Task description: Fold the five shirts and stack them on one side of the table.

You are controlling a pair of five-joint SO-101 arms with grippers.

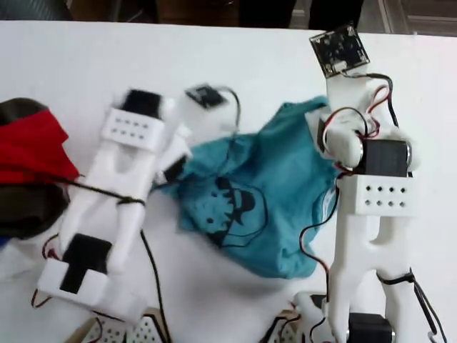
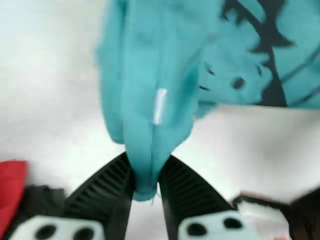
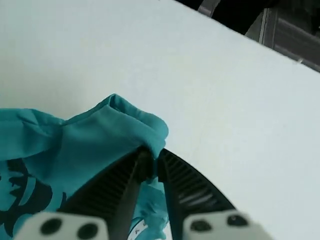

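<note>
Two claws, one shirt held between them.

- Far left: a red shirt (image 1: 32,146) lies bunched on top of a dark cloth (image 1: 21,211) at the left edge of the desk (image 1: 71,64). The frame cuts off part of both.
- Just right of that pile, the left arm (image 1: 118,186) extends over the desk.
- The left claw (image 2: 146,159) is clenched on a gathered fold of the teal shirt (image 1: 264,193). The fold sits pinched between the two ribbed black fingers. A small white tag (image 2: 159,106) shows on the fold just past the tips.
- Middle: the teal shirt lies crumpled and unfolded on the desk between the two arms. Its black print (image 1: 232,207) faces up. Its left edge runs to the left claw and its far right corner runs to the right claw.
- The right claw (image 3: 152,154) is clenched on that corner of the teal shirt. The cloth is bunched up over the fingertips, with white desk beyond it.
- Right: the right arm (image 1: 371,207) stands along the shirt's right side, overlapping its edge. A circuit board (image 1: 340,50) sits at the arm's far end. Red and black wires (image 1: 314,221) trail down beside the arm and over the shirt's right edge.
</note>
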